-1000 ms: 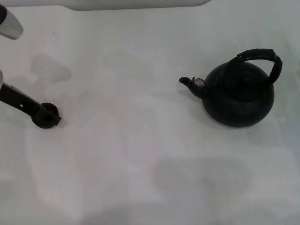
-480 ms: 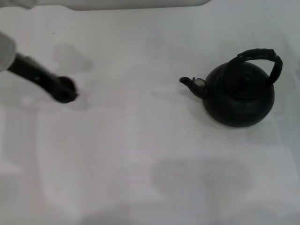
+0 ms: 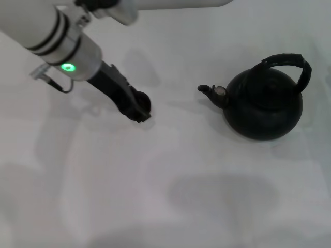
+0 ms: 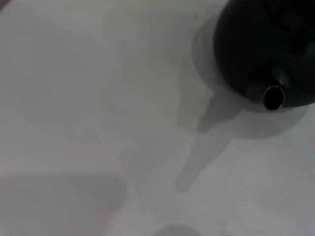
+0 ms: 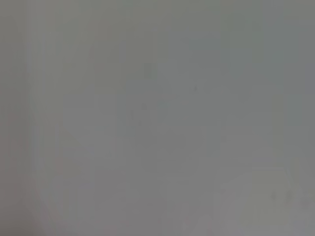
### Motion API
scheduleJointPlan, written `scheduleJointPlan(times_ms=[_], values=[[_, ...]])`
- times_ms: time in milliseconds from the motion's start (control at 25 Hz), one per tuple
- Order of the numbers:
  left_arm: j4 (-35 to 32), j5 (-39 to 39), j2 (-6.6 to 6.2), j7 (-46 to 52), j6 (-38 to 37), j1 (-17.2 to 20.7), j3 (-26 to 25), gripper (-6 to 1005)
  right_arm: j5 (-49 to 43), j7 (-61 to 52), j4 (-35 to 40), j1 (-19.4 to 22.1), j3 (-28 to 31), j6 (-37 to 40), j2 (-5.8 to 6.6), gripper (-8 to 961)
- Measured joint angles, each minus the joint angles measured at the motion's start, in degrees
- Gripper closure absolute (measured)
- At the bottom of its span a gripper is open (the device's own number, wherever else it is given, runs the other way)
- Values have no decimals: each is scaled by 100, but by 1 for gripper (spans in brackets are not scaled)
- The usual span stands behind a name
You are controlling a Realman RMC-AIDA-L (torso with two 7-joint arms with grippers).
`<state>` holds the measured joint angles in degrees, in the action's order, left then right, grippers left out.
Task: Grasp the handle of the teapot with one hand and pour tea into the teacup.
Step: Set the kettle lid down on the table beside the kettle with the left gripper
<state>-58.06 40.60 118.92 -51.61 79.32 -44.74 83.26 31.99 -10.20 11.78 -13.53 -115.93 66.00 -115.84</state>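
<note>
Left arm: it reaches in from the top left and slants down toward the middle of the white table [image 3: 155,196].
Left gripper [image 3: 138,107]: its dark tip hangs low over the table and seems to carry the small dark teacup [image 3: 142,105], though I cannot tell for sure.
Teapot [image 3: 264,106]: it stands upright on the right, well apart from the gripper, with its spout [image 3: 207,91] pointing left at the cup.
Handle [image 3: 289,62]: it arches over the top, and nothing holds it.
Right gripper: it is not in sight.
Risk: the cup may slip or tip if it is let go while tilted.
Risk: a cup set too far from the spout would let tea spill on the table.
</note>
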Motion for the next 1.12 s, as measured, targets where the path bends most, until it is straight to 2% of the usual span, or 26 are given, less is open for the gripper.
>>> scheduleJointPlan(times_ms=[200,600,1120], values=[[437,398,15,-16,-637,-238,702,296,0,0,6,-3,0,0,0,80],[1343,1362,26,-471,-1058,-639,1190,296,0,0,4,-18,0,1,0,81],[1515,1344,17,-411,-1060,-675,1255,295,0,0,8,-14,-34,1,0,81]])
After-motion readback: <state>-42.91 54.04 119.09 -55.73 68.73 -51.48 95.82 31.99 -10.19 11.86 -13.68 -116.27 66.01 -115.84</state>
